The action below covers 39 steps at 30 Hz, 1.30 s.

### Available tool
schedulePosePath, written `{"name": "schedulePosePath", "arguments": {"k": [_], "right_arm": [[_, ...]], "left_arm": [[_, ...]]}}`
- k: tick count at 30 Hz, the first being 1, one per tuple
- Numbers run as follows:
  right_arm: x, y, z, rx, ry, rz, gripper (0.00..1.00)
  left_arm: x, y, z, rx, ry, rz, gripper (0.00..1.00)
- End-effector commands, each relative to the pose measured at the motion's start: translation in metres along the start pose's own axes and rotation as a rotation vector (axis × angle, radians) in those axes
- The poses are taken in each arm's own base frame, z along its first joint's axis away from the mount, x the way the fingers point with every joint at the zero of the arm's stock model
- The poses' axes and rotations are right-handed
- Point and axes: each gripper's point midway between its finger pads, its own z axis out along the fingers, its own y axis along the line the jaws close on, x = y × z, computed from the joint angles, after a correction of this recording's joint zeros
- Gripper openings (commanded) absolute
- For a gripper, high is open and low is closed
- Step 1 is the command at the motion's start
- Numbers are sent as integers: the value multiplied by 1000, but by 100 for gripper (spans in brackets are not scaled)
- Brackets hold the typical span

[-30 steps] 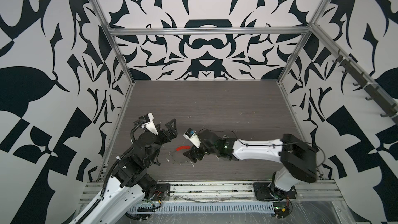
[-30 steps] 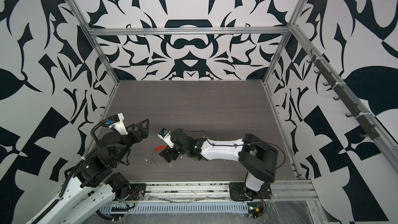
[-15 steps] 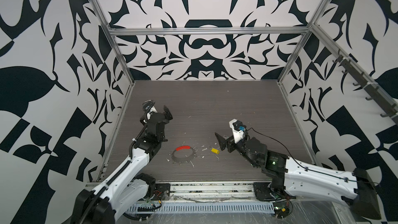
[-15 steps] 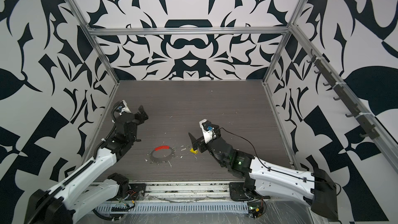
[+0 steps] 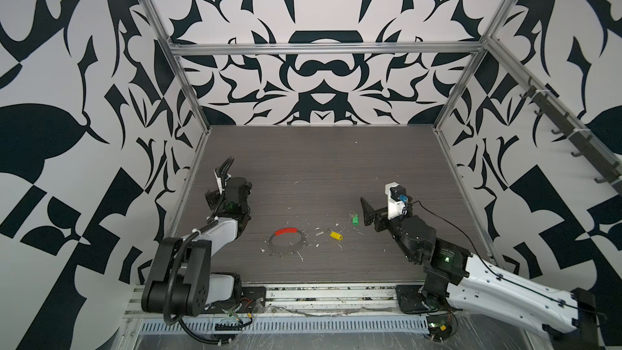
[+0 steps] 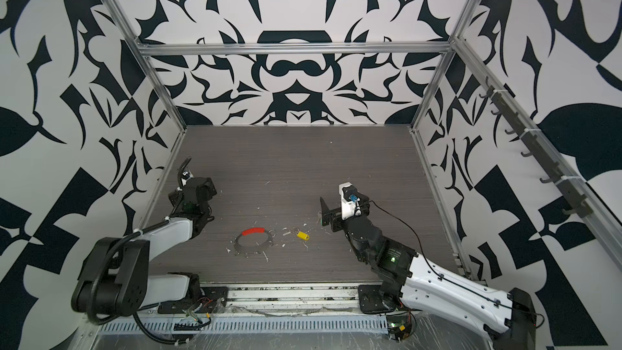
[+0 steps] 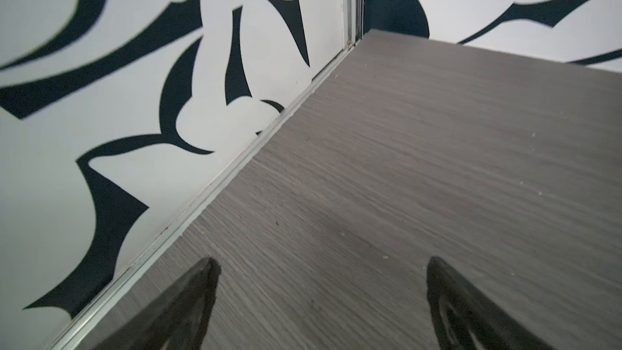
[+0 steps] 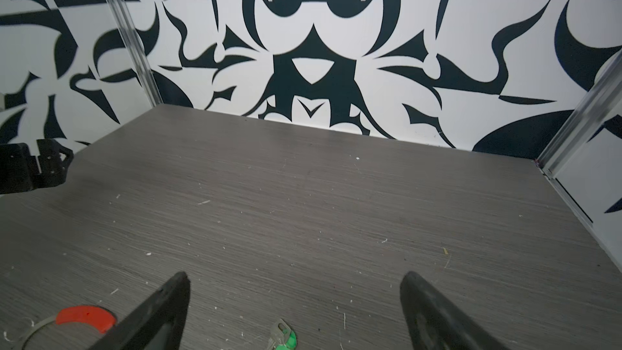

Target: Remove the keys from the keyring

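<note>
- The left arm [image 5: 218, 234] is folded back on itself. Its left claw [image 7: 323, 264] points at the corner where the counter [image 5: 319, 163] meets the black-and-white wall [image 7: 101, 136].
- The left claw is open wide. Only bare counter shows between its fingers [image 7: 188, 301], so it holds nothing.
- The right arm [image 5: 415, 239] reaches in from the near edge. The right claw [image 8: 294, 277] hangs well above the counter and faces the back wall.
- The right claw is open wide too, and it holds nothing.
- The key with the green tag [image 5: 355, 219] lies flat on the counter below the right claw, on the side toward the left claw. In the right wrist view it sits between the two fingers, back from their tips.
- The key with the yellow tag [image 5: 335, 235] lies a little further from the right claw, between that claw and the keyring [image 5: 272, 246].
- The keyring lies flat on the counter between the two claws, apart from both. No key hangs on it.
- Its red sleeve [image 8: 85, 318] is on the arc away from the arm bases.
- A tiny silver ring [image 5: 304, 232] lies just beside the hoop, on the side toward the right claw.
- Small white bits [image 5: 299, 256] lie around the keyring and the keys.
</note>
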Motion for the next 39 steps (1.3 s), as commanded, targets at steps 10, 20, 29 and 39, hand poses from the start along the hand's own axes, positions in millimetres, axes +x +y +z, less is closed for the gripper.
{"name": "schedulePosePath", "arguments": {"k": [10,20,29,39], "right_arm": [[-6,-13,14,28,-35,11,100],[10,-104,53,336,-93,-87,100],[56,-170,82,496,17,-159,100],[106,-200,112,467,113,-76,100]], "left_arm": [[-5,-35,19,236,-131,-5,99],[-6,-36,19,236,-136,-5,99],[-4,-30,26,241,-99,-37,99],[-4,-29,28,246,-92,-46,99]]}}
